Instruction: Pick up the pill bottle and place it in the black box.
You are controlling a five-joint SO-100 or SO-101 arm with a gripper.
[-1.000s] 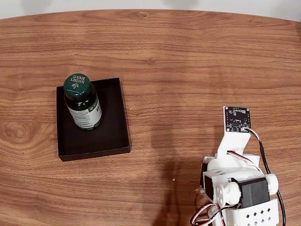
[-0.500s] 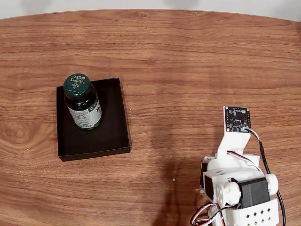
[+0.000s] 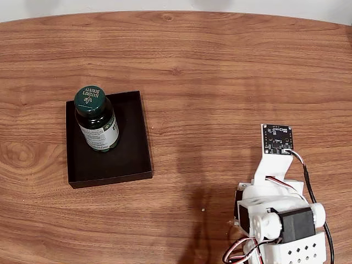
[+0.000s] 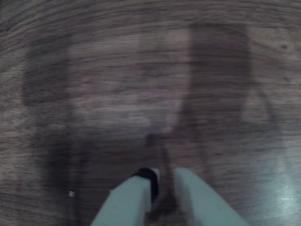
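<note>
Reading "NATURE'S BOUNTY", seemingly, on the pill bottle (image 3: 97, 118) cap.

A wooden table (image 3: 220, 71) with a warm reddish-brown grain running side to side fills the fixed view; its far edge curves gently. Beyond that edge runs a pale strip of wall (image 3: 308, 8). Soft shadows lie on the wood at lower centre. In the wrist view the same wood (image 4: 117, 70) looks dim, blurred and greyish.

The arm (image 3: 278, 220) is white plastic with black motors, a small black circuit board at twelve o'clock, and black, red and white cables.
</note>
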